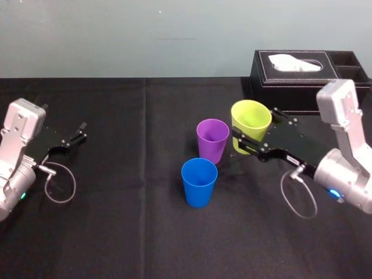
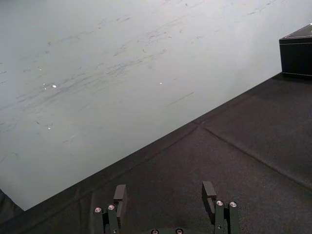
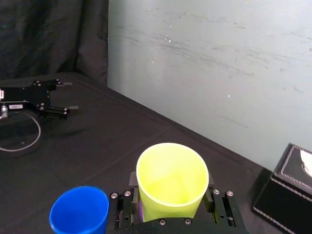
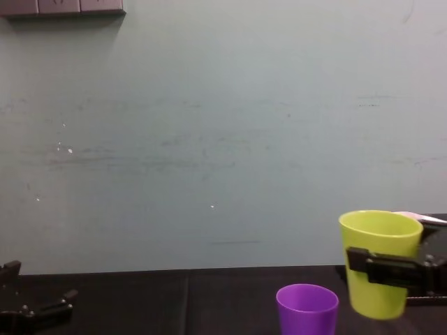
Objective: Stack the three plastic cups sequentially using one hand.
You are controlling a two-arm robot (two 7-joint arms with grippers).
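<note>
My right gripper point(image 1: 254, 131) is shut on the yellow-green cup point(image 1: 251, 119), one finger on each side of it. The cup hangs upright, lifted off the table point(image 4: 377, 258), just right of the purple cup point(image 1: 212, 139) and slightly behind it. The purple cup stands upright on the black cloth point(image 4: 307, 307). In front of it stands the blue cup point(image 1: 199, 181), also upright point(image 3: 78, 212). Far left above the table, my left gripper point(image 1: 78, 132) hovers open with nothing between its fingers point(image 2: 165, 192).
A black tissue box point(image 1: 308, 78) stands at the back right, behind my right arm. The table is covered in black cloth point(image 1: 128, 232), with a grey-green wall behind it. Cable loops hang from both wrists.
</note>
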